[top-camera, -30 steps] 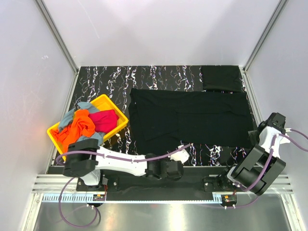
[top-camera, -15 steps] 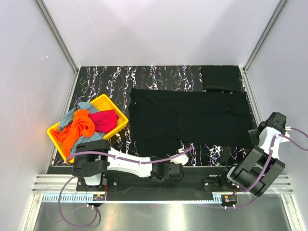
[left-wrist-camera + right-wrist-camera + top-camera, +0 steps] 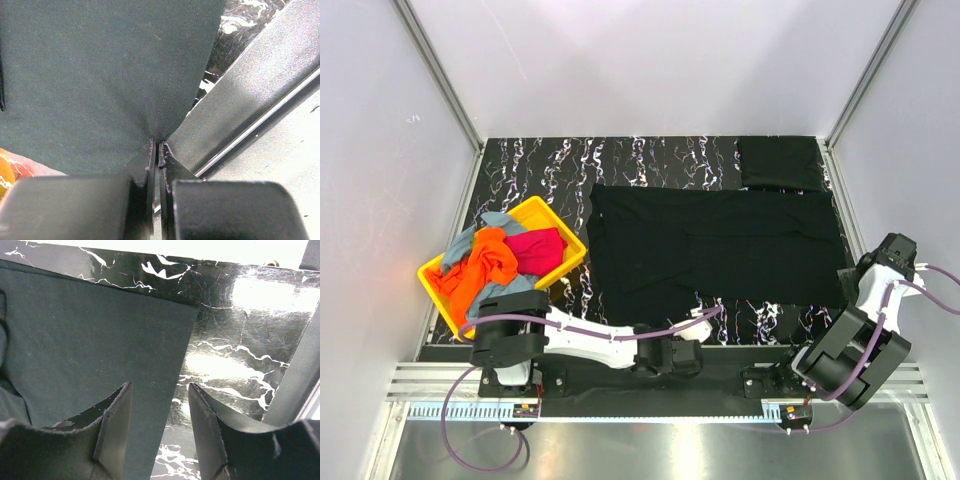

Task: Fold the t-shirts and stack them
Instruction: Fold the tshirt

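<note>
A black t-shirt (image 3: 720, 250) lies spread flat on the marbled table, and it fills the upper left of the left wrist view (image 3: 100, 75). My left gripper (image 3: 707, 317) is at the shirt's near edge; its jaws (image 3: 158, 146) are shut on the stitched hem, which puckers up into them. My right gripper (image 3: 848, 279) is at the shirt's right edge. It is open, its fingers (image 3: 114, 425) straddling the cloth edge (image 3: 165, 390) without pinching it. A folded black tee (image 3: 780, 162) lies at the back right corner. Orange (image 3: 480, 272), magenta (image 3: 536, 250) and grey-blue (image 3: 470, 240) tees are heaped in the tray.
The yellow plastic tray (image 3: 573, 252) stands at the left, beside the spread shirt. An aluminium rail (image 3: 650, 385) runs along the near table edge by the arm bases and shows in the left wrist view (image 3: 260, 110). White walls close in the sides and back.
My left gripper has shut on the black shirt's near hem after shifting slightly right along the edge. The right arm and its open gripper have not moved.
</note>
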### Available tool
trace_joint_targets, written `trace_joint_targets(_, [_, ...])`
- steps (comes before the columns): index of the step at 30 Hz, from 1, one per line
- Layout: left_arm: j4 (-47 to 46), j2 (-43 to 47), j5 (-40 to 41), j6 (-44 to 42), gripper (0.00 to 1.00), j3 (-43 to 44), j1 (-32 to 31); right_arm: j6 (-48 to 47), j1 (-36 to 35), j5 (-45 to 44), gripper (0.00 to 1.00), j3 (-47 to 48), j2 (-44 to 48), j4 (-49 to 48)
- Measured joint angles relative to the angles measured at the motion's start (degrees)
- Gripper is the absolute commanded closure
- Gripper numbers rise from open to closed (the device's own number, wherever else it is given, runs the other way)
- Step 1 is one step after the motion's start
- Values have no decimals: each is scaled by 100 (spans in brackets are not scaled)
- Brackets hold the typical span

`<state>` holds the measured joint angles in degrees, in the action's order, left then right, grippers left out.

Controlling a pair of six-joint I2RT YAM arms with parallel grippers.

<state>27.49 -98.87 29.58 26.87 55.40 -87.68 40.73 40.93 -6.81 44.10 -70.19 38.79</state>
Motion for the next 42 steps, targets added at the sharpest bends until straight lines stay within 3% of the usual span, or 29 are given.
trace_joint_targets(14, [595,824,140,-101,100,160,184,-96,341,-361,44,35,-162,90])
trace_joint_targets(37, [909,1314,-26,-251,100,428,669,-210,350,-448,45,-304,-975,-835])
trace_joint_targets(39, [911,1464,-46,-269,100,428,767,-214,350,-474,50,-345,-1045,-905])
trace_joint_targets(41, [909,1622,-46,-291,100,428,844,-219,350,-525,61,-348,-1047,-933])
trace_joint_targets(42, [909,1692,-48,-302,100,428,872,-216,350,-564,76,-352,-1051,-964])
